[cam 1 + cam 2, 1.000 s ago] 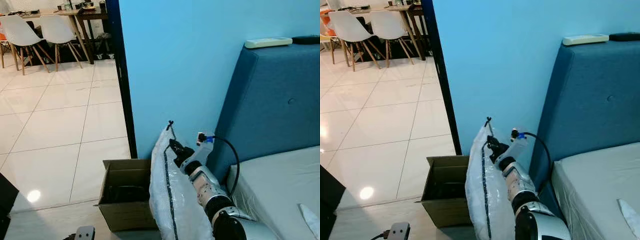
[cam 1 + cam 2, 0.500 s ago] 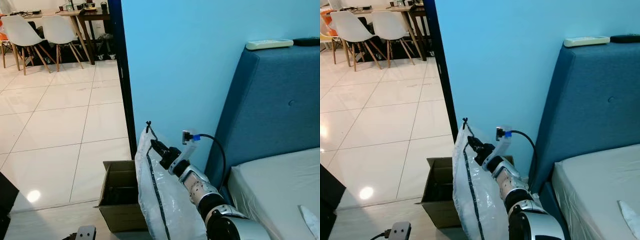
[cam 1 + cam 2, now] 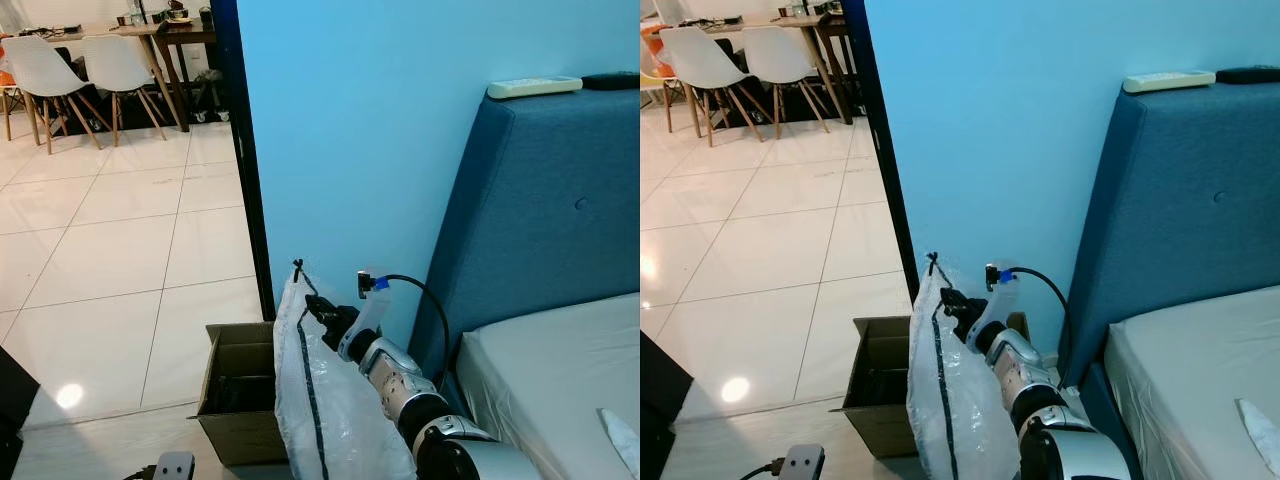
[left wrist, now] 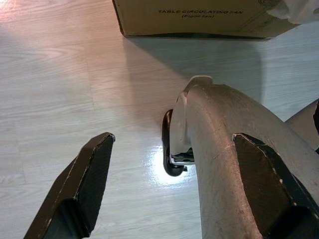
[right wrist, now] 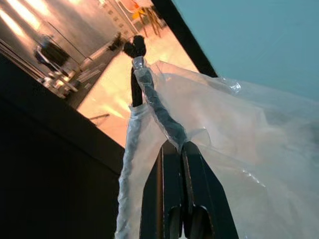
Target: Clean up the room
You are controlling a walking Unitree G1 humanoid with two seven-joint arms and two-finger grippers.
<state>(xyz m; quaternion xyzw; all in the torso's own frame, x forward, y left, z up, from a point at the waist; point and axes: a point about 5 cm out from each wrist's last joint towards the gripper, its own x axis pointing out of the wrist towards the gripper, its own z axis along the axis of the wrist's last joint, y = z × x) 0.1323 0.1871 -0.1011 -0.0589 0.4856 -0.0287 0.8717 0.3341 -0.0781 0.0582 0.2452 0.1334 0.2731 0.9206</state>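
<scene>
Since a second ago, the right gripper (image 3: 318, 310) has swung the clear plastic bag (image 3: 325, 400) to the left, so it now hangs partly over the open cardboard box (image 3: 235, 395) by the blue wall (image 3: 350, 130). Its two black fingers (image 5: 172, 199) are squeezed tight on the bag's black drawstring edge. Left of the box, the white tiled floor (image 3: 120, 250) is wide and open, all the way to the white chairs (image 3: 75, 70). On the right, the bed (image 3: 560, 370) and its blue headboard (image 3: 540, 200) sit close. What is inside the box is too dark to tell. Low over the wood floor, the left gripper (image 4: 174, 184) has its fingers spread wide.
</scene>
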